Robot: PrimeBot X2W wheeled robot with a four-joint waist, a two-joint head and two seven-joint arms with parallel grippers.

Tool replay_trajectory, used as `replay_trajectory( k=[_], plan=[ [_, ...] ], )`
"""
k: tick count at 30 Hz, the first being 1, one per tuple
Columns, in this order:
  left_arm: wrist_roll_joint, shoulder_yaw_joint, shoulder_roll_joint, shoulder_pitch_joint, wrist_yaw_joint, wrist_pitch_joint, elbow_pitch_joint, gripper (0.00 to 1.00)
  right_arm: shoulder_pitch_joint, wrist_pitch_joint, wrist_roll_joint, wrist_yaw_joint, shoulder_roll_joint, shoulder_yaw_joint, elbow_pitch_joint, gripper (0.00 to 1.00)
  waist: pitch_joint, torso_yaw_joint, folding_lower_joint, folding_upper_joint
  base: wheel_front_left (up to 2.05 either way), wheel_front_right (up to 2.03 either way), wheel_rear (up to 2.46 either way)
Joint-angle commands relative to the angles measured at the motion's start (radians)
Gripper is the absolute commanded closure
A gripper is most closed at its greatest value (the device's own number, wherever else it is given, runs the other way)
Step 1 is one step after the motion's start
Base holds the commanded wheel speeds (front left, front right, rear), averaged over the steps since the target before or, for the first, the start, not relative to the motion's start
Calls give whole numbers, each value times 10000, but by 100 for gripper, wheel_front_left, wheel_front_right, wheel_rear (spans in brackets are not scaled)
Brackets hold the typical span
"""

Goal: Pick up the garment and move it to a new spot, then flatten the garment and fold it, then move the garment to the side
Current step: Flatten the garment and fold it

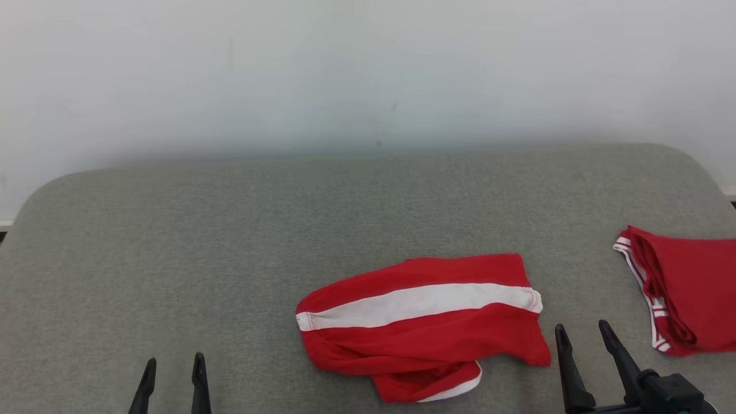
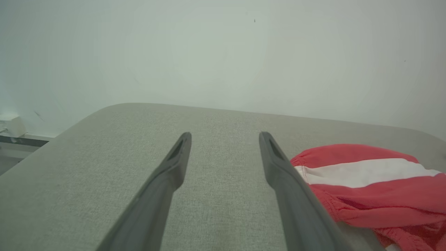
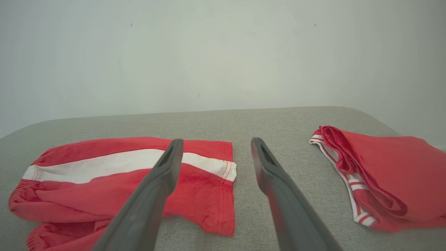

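Left end effector point(image 2: 224, 136) gapes empty over grey surface point(image 2: 104, 167); red-and-white garment point(image 2: 366, 195) off to its right, not touching.

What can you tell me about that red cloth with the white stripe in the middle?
The red garment looks like soft cloth shorts, with a broad white band across and white trim on a lower hem. It lies rumpled and loosely folded on the grey padded surface, which alone touches it.
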Motion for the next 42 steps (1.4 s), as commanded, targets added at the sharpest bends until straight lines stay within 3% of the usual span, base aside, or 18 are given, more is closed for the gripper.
replay_trajectory(
  k=[1, 15, 42],
  plan=[
    [201, 153, -53, 201, -159, -26, 230, 0, 134, 77, 44, -26, -67, 32, 33, 0, -362, 399, 1, 1, 0, 0, 0],
    [651, 578, -187, 561, -590, -26, 602, 0, 367, 302, 36, -26, 181, -156, 197, 0, -436, 475, 1, 1, 0, 0, 0],
    [159, 184, -235, 88, -684, -26, 1110, 0, 200, 356, -24, -26, 328, -180, 19, 0, -122, 264, 1, 1, 0, 0, 0]
  ],
)
